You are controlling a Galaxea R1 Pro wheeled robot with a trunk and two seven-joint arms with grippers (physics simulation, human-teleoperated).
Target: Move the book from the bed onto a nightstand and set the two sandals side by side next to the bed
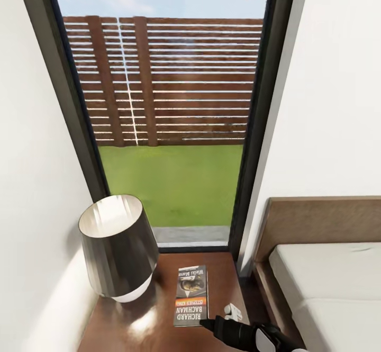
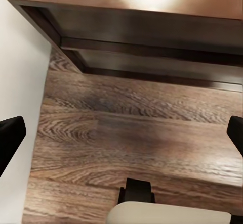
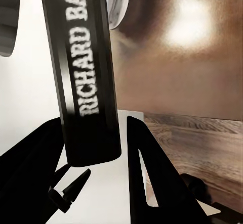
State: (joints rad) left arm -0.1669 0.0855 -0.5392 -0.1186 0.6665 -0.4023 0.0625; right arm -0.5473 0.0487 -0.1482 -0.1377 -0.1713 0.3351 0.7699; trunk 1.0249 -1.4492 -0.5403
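**Fingers at the book's near end, book level at nightstand**

Fingers of the right gripper (image 1: 218,322) sit at the near right corner of the book (image 1: 191,295), one black tip touching or just beside the lower edge in the head view. In the right wrist view the two dark fingers (image 3: 147,168) stand apart, with the book's spine (image 3: 83,72), lettered "RICHARD BAC…", running down between them; contact with the pads can't be confirmed, so a clamp on the book cannot be told.

Book is level, cover up, at the glossy dark-brown surface of the nightstand (image 1: 143,325), towards its right half, orange band and white lettering at the near end; whether it rests there or is held just off it cannot be told. A lamp (image 1: 117,249) with a dark conical shade stands on the left part of the same surface, close to the book but apart from it. Behind is a tall dark-framed window (image 1: 254,129) showing grass and a slatted brown fence. Bed (image 1: 328,283) with pale mattress and brown headboard sits right of the nightstand.

Left gripper (image 2: 121,138): black fingertips at the two edges of the left wrist view, wide apart, nothing between, over wood-plank floor (image 2: 136,128) in front of the nightstand's dark base.
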